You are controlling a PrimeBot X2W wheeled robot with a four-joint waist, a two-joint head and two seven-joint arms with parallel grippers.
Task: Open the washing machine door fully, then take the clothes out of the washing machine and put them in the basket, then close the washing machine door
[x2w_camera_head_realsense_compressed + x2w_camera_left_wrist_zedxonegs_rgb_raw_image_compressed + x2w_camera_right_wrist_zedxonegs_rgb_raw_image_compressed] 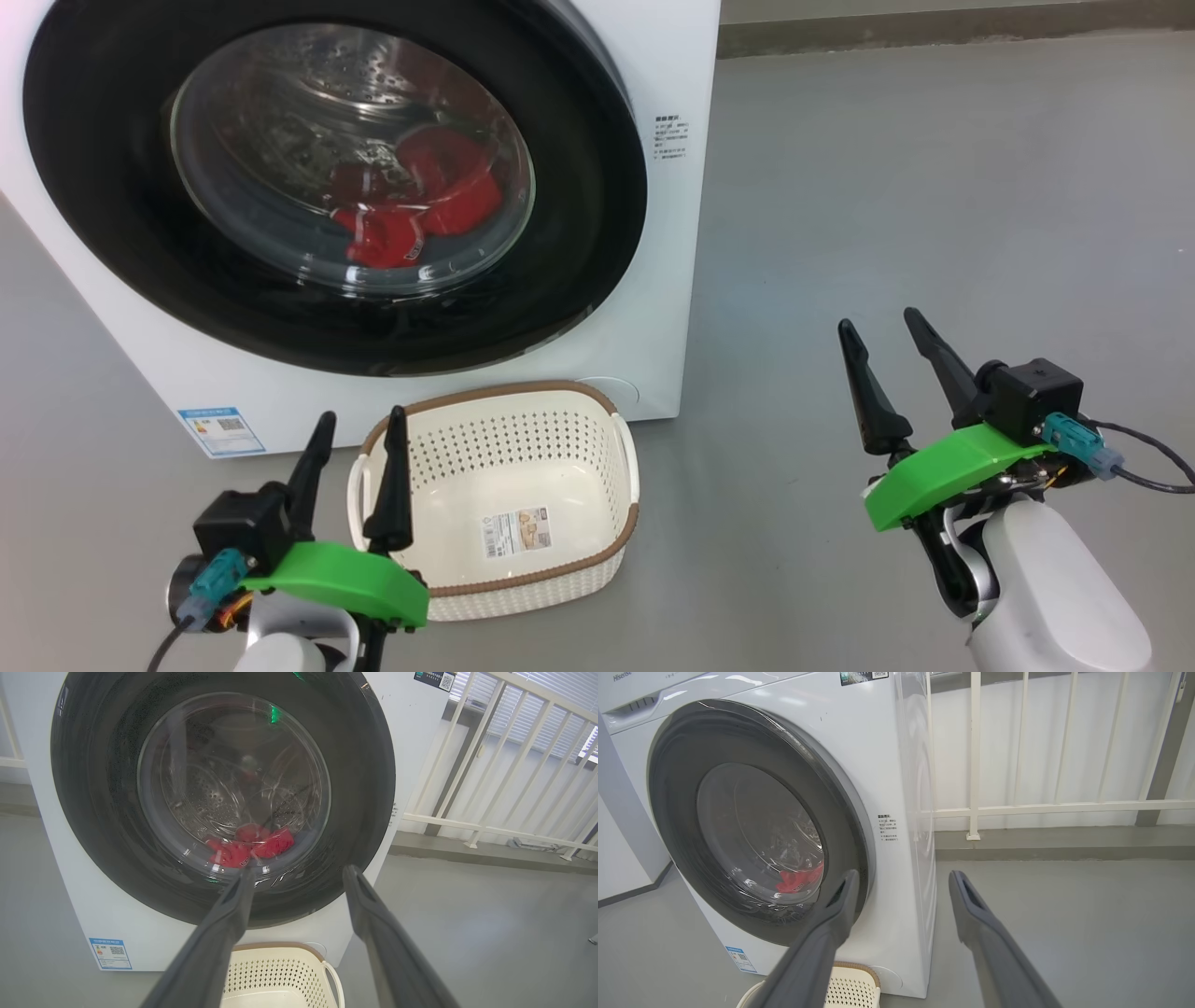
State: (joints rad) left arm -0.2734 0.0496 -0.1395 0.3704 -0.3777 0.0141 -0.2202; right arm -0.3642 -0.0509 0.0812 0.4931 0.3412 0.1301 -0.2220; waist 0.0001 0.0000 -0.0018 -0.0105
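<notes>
A: State of the washing machine door [271, 168]?
B: Shut, flat against the front of the white washing machine [686, 280]. Glossy black ring, clear glass bowl in the middle.
A: And the clothes [420, 201]?
B: Inside the drum, behind the glass. Bright red, heaped low toward the right side. Cannot tell how many pieces.
A: Whereabouts of the basket [523, 439]?
B: On the grey floor [934, 187], just in front of the machine, below the lower edge of the door. Cream with a brown rim, a label sticker [515, 532] on its inner bottom.
A: Left jaws?
B: Wide open, gripping nothing. Dark fingers [313, 467] pointing up toward the machine at the basket's left end. Inner finger overlaps the left handle in the head view; cannot tell whether touching. In the left wrist view, aimed at the lower part of the door, short of it.
A: Right jaws?
B: Wide open as well, gripping nothing. Fingers [864, 392] over bare floor, well to the right of machine and basket. In the right wrist view, one on each side of the machine's front right corner.
A: Anything else?
B: A blue sticker [221, 429] low on the left of the machine's front. A white railing [1017, 809] beyond its right side.
</notes>
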